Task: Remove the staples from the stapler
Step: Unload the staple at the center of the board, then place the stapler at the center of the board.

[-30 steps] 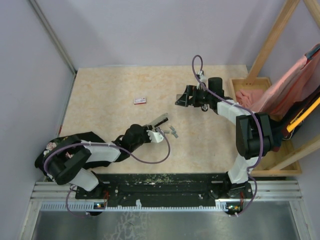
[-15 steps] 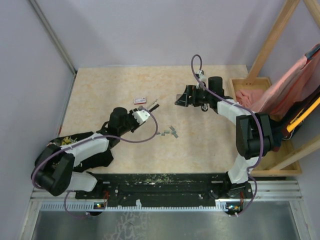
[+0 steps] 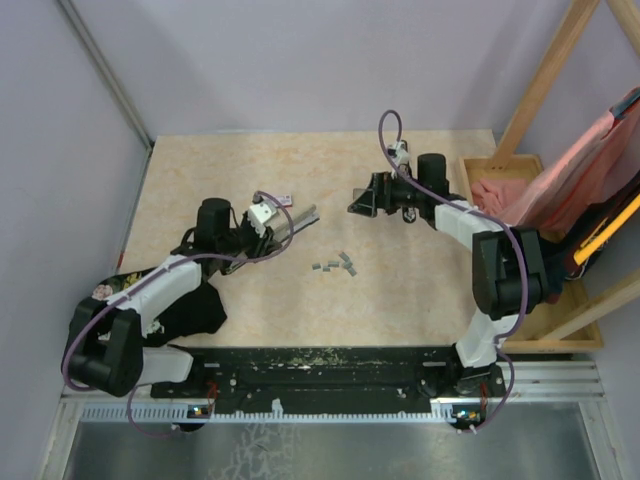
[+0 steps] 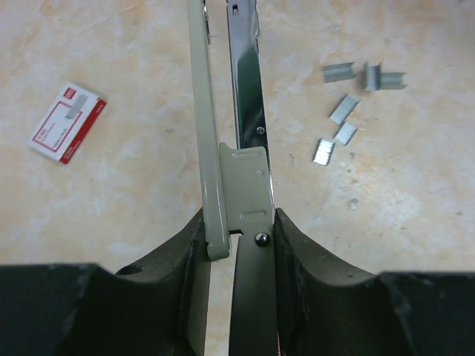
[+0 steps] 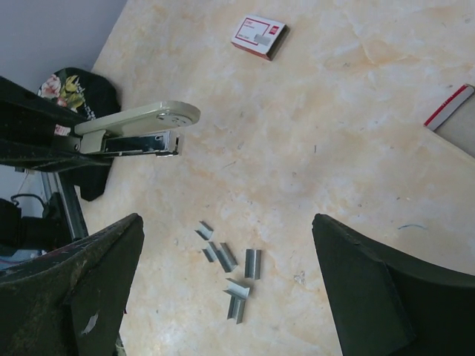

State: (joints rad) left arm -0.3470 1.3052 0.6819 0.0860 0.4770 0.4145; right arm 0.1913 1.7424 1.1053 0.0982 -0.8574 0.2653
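Note:
My left gripper [image 3: 262, 228] is shut on the rear of the stapler [image 3: 298, 218], which is hinged open, its beige top arm [image 4: 202, 111] standing apart from its metal staple rail [image 4: 249, 96]. In the left wrist view the black fingers [image 4: 304, 259] clamp the stapler's hinge end [image 4: 249, 178]. Several short grey staple strips [image 3: 336, 264] lie loose on the table to the right of the stapler; they also show in the left wrist view [image 4: 349, 111] and the right wrist view [image 5: 230, 267]. My right gripper [image 3: 362, 200] is open and empty, hovering just beyond the staples [image 5: 226, 222].
A small red-and-white box [image 4: 67, 122] lies on the table left of the stapler tip, also in the right wrist view [image 5: 258, 35]. A wooden tray [image 3: 497, 162] with pink cloth stands at the right edge. A wooden frame rises at the right.
My left arm has swung left and back with the stapler, away from above the staples toward the red-and-white box. The staple strips stay on the table. The right arm has barely moved.

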